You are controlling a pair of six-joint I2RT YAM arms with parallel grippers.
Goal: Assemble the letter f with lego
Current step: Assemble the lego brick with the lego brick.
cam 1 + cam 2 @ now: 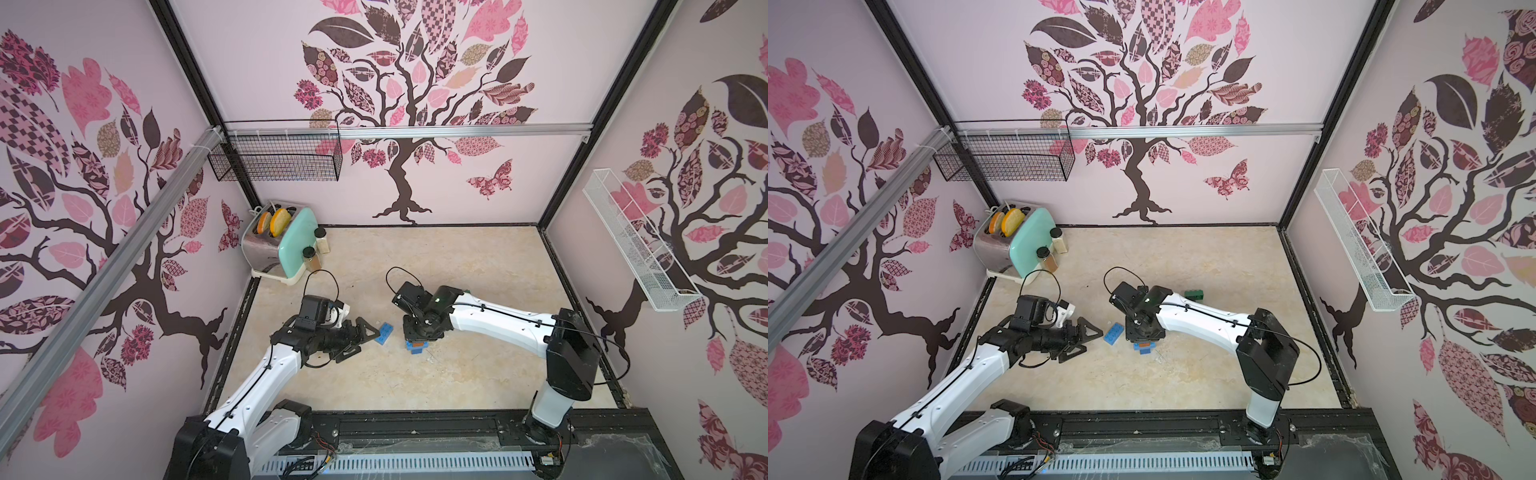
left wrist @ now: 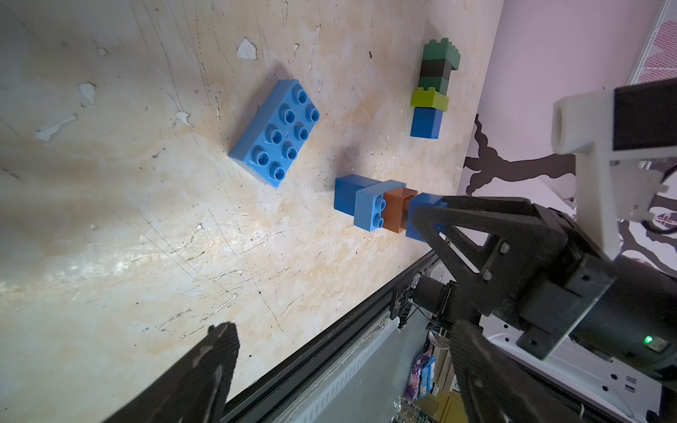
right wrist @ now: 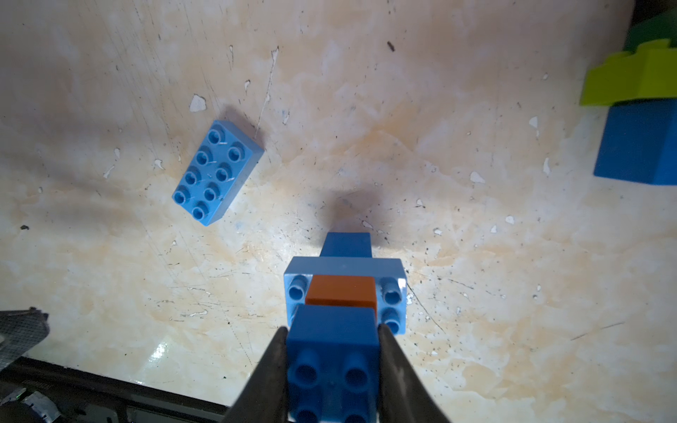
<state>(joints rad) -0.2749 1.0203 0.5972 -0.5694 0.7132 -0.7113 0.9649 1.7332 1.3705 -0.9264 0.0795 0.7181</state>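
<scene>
The right gripper is clamped on the top blue brick of a small tower on the beige table, above a brown brick. The left gripper, jaws wide apart, is just beside a loose light blue brick. A green-topped stack stands nearby.

In the far left corner of the scuffed beige tabletop stands a toaster with a mint-green side, two slices of bread upright in its slots. Just beside it are two dark-lidded spice jars (one pale inside, one amber). A black wire basket hangs from the aluminium rail on the back wall, a white wire basket is fixed to the right wall, and all three walls carry a tree decal with pink and brown leaves, a butterfly beside the back wall's trunk.
</scene>
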